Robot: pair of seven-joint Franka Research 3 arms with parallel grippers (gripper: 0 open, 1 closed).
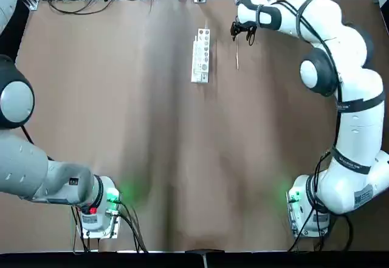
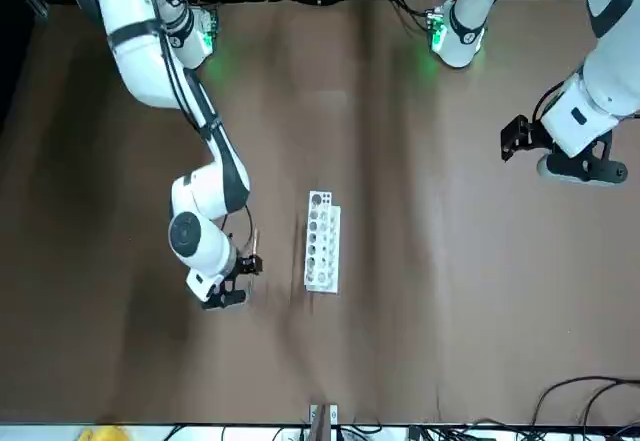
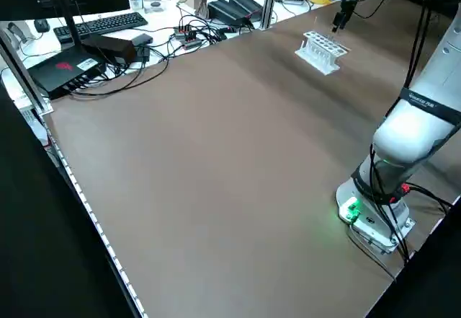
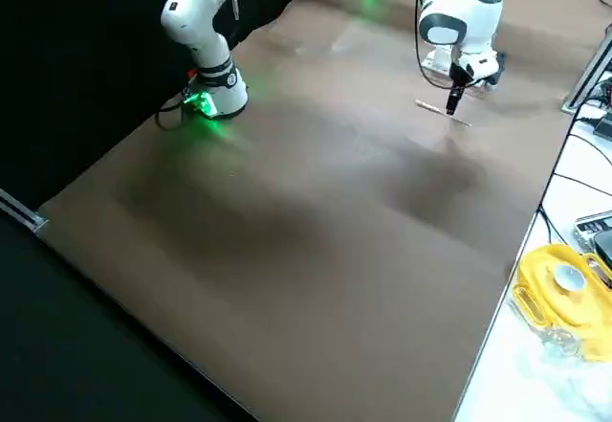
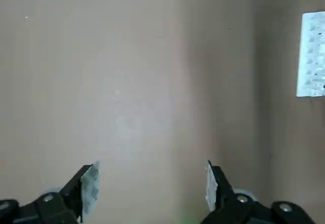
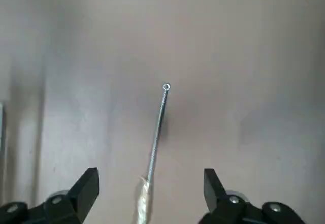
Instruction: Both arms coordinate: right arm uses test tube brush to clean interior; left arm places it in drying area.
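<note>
The right gripper (image 6: 151, 196) hangs above the tabletop (image 1: 146, 128) with its fingers wide apart and nothing in their hold. The test tube brush (image 6: 157, 127) lies on the tabletop just ahead of these fingers, its bristled end running back toward the gap between them and its looped wire end pointing away. In this inspector's judgement, the gripper is so placed to straddle the shaft, and the next move calls for lowering and closing; a slim shaft could roll or be missed if the descent is off-centre. To the left of the right fingers, apart from them, is the white holed rack (image 1: 201, 55); whether it carries a test tube cannot be told. It lies between the two grippers and may obstruct a low sideways pass. Farther left, well apart from the brush, the left gripper (image 5: 152, 186) is over the tabletop, its fingers wide apart and empty, presumably waiting. Beyond the tabletop's far edge are tangled cables (image 3: 173, 44), a keyboard (image 3: 108, 26) and a yellow object (image 4: 564, 298), none in the way of the grasp.
</note>
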